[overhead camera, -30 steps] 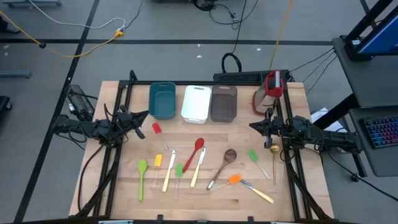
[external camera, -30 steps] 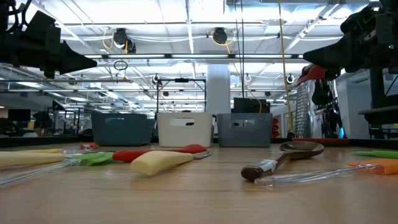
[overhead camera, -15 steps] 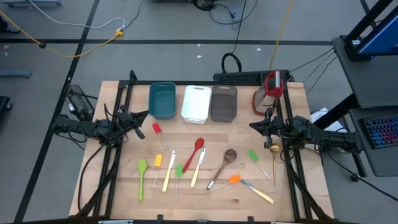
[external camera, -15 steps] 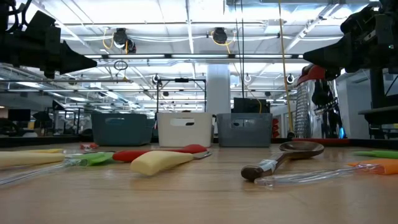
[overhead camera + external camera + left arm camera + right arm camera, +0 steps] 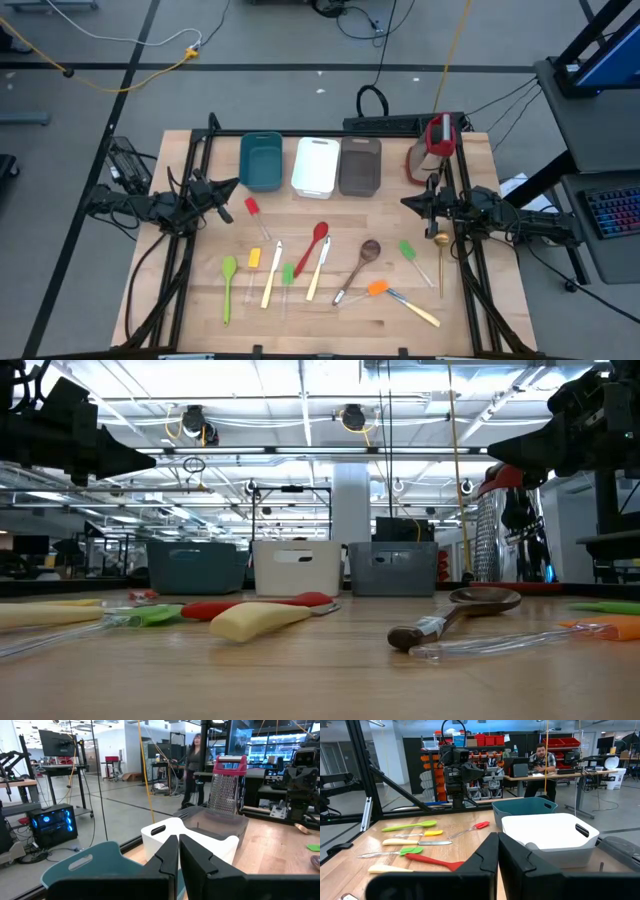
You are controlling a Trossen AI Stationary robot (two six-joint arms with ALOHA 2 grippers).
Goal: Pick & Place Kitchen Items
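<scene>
While both arms hover idle | left pincer (image 5: 232,184) together, empty | right pincer (image 5: 407,202) together, empty | step: none picked | next: open over red spatula (image 5: 252,207)

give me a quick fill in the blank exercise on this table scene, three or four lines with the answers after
1. The white tray sits between the teal tray and the ____ tray.
2. The number of trays in the row at the table's far edge is ____.
3. The left gripper and the right gripper are both ____.
4. The grater with the red handle stands on the ____ arm's side.

Missing words: grey-brown; three; shut; right
</scene>
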